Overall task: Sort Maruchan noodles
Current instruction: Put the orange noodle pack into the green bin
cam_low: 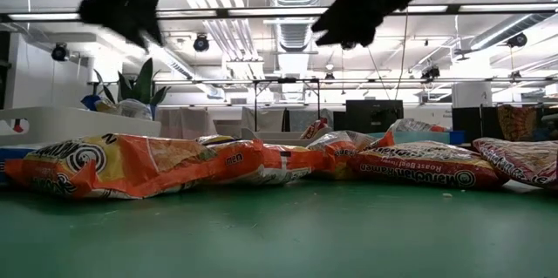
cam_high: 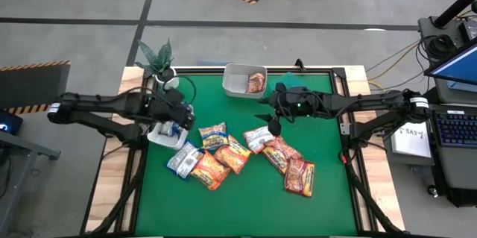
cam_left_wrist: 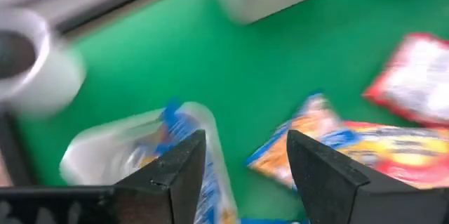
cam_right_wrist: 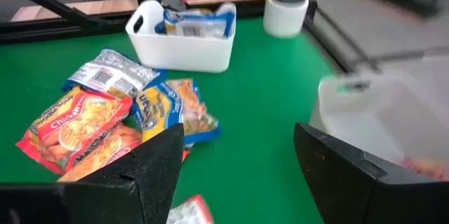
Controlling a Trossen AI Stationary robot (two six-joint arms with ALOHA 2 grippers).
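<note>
The left gripper (cam_left_wrist: pixel 242 168) hung spread and empty, apparently just above the white tub (cam_left_wrist: pixel 91 155) holding blue noodles (cam_left_wrist: pixel 172 122); right gripper (cam_right_wrist: pixel 238 164) spread too.

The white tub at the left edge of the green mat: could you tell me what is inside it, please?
The white tub holds at least one blue-and-white noodle packet, standing up above its rim. Its wall covers anything lying lower inside, so a count is not possible.

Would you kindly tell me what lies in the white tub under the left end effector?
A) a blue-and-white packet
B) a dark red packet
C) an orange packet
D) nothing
A: the right wrist view shows a blue-and-white packet standing in the white tub, and the high view places that tub just under the open left end effector.
</note>
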